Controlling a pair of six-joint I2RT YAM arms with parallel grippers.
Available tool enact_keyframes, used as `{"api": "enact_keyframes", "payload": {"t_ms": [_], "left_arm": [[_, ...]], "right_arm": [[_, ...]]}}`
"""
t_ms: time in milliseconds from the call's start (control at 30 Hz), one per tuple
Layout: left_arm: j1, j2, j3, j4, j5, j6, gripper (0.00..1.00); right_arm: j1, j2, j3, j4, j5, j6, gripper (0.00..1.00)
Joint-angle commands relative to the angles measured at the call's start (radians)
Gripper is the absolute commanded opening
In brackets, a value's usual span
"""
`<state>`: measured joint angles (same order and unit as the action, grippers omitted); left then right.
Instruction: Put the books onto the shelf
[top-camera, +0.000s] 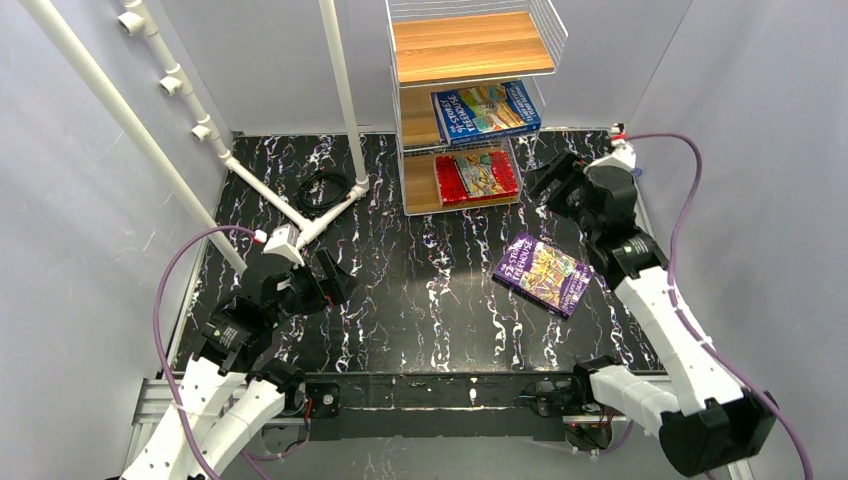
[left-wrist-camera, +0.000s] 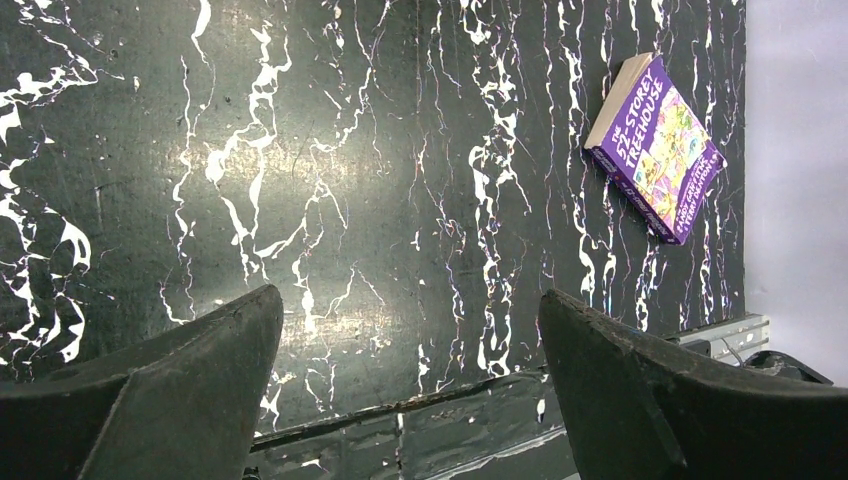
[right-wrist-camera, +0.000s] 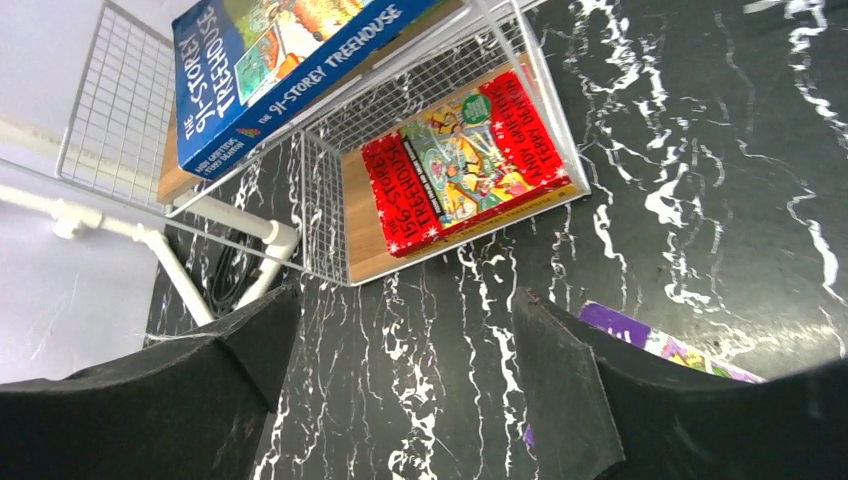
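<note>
Jaws of left gripper (left-wrist-camera: 410, 310) and right gripper (right-wrist-camera: 400, 320) stand spread, empty; purple book (top-camera: 543, 272) lies flat on the desk (top-camera: 420, 290) at 4 o'clock, shelf (top-camera: 470, 48) at 12 o'clock; likely risk: jaws skid, shoving the thin cover instead of pinching.

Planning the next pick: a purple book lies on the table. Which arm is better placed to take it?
Likely right. The purple book lies beside the right arm; the open right gripper hangs between it and the shelf. The left gripper sits much farther.
</note>
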<state>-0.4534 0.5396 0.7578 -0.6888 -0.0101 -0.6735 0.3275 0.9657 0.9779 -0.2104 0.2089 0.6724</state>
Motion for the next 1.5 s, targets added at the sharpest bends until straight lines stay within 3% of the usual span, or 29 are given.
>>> {"api": "enact_keyframes", "payload": {"t_ms": [0, 100, 200, 300, 500, 800, 1467], "left_arm": [[0.005, -0.004, -0.017, -0.004, 0.007, 0.003, 0.98], [0.005, -0.010, -0.019, 0.008, 0.010, 0.007, 0.98], [0.005, -0.015, -0.033, 0.027, 0.044, 0.005, 0.98], [0.005, -0.004, -0.026, 0.027, 0.052, 0.004, 0.98], [0.005, 0.008, -0.018, 0.012, 0.035, 0.014, 0.98], [0.005, 0.023, -0.006, 0.013, 0.033, 0.031, 0.98], [0.005, 0.020, 0.028, -0.027, 0.023, 0.066, 0.98]], "right_arm": [[-0.002, 0.138, 0.128, 0.004, -0.137, -0.121, 0.83], [0.005, 0.239, 0.165, 0.081, -0.289, -0.106, 0.76], [0.022, 0.285, 0.126, 0.235, -0.298, -0.005, 0.69], [0.027, 0.305, 0.050, 0.402, -0.258, 0.098, 0.52], [0.030, 0.370, 0.090, 0.446, -0.175, 0.147, 0.21], [0.049, 0.503, 0.198, 0.495, -0.193, 0.198, 0.17], [0.065, 0.601, 0.312, 0.500, -0.139, 0.209, 0.16]]}}
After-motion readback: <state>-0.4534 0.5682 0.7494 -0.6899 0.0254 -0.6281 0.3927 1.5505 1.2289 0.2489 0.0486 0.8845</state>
